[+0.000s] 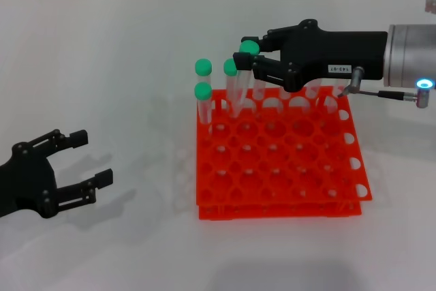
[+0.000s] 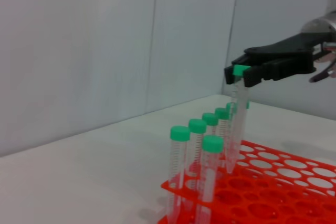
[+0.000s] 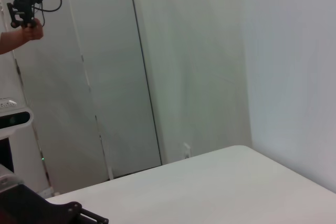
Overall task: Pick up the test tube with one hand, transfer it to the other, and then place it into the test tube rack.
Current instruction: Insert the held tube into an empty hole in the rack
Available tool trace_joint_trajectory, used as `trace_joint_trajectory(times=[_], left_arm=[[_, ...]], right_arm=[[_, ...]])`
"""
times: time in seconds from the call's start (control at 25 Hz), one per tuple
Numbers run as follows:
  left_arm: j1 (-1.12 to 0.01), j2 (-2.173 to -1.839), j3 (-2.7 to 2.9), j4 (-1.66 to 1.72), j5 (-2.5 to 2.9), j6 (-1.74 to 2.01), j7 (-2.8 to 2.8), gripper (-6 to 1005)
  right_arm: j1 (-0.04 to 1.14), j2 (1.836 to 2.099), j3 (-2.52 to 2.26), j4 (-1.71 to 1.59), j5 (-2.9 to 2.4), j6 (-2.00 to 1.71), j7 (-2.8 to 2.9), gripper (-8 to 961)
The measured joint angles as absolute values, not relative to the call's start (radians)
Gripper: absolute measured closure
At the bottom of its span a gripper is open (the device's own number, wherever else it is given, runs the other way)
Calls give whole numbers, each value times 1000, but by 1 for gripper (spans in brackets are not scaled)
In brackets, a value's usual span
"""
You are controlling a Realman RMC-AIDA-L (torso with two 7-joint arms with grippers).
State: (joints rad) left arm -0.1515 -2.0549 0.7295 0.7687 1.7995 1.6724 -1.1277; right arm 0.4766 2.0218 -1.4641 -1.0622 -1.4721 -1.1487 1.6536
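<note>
My right gripper (image 1: 243,52), the one with the white label, is shut on the green cap of the test tube (image 1: 250,48) above the back row of the orange-red test tube rack (image 1: 272,210). In the left wrist view that gripper (image 2: 242,75) holds the test tube (image 2: 236,124) slightly tilted, with its lower end down at the top tier of the rack (image 2: 278,184). I cannot tell whether the tip is inside a hole. My left gripper (image 1: 94,158) hovers open and holding nothing above the table at the lower left, well away from the rack.
Several other green-capped tubes (image 1: 203,91) (image 2: 179,156) stand upright in the rack's back left holes, close beside the held tube. The rack lies on a white table (image 1: 102,52). The right wrist view shows mostly walls and table.
</note>
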Motion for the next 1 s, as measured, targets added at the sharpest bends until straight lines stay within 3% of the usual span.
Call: trace_joint_trajectory(times=[1.0], left_arm=[[-155, -2063, 722, 758, 1810, 1654, -1107, 166]], right_arm=[[521, 2023, -1530, -1013, -1460, -1080, 1631, 699]])
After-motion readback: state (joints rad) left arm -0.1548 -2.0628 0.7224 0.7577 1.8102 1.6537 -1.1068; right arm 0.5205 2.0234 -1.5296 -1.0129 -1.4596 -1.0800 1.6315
